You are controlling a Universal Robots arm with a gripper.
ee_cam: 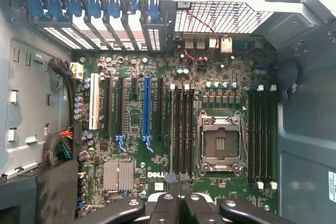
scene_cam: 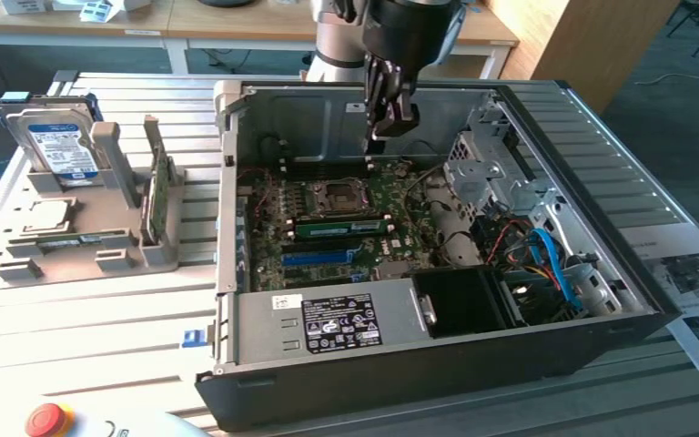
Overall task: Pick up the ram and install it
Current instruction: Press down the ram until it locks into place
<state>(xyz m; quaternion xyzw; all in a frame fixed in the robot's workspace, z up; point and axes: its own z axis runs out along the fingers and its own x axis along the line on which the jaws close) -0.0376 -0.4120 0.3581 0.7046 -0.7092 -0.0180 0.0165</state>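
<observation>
In the exterior view, the gripper (scene_cam: pixel 382 135) hangs inside the open computer case (scene_cam: pixel 447 369), its fingers pressed together on nothing. Below it and apart from it, the ram (scene_cam: pixel 339 227) stands in a slot between the CPU socket (scene_cam: pixel 331 194) and the blue slot (scene_cam: pixel 321 258). At the exterior view's left, a grey rack (scene_cam: pixel 106 259) carries a hard drive (scene_cam: pixel 58 146) and a green card (scene_cam: pixel 153 187) on edge. All of this rests on a slatted metal table (scene_cam: pixel 95 319), with wooden desks (scene_cam: pixel 240 23) behind.

In the wrist view, the closed gripper (ee_cam: pixel 178 186) hovers over the dark memory slots (ee_cam: pixel 182 129). I cannot tell the ram apart there.
</observation>
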